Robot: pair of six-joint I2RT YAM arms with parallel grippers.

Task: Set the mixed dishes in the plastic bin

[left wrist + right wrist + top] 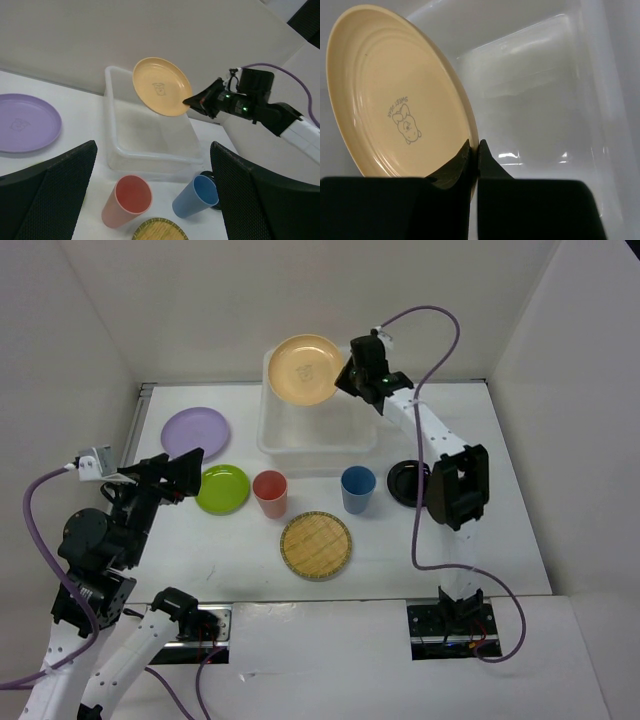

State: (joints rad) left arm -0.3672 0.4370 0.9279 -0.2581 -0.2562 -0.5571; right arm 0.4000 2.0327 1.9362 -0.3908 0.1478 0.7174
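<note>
Orange plate is being pinched at its rim by the right gripper, tilted above the far side of the plastic bin; a lower, flatter release is being called for. Left gripper is being held spread.

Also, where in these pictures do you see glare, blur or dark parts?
Top external: even, soft light, everything sharp. Left wrist: the left gripper shows dark, soft-edged fingers in front; the orange plate is crisp. Right wrist: small glare spots on the plastic bin floor, the right gripper nearly black.
</note>
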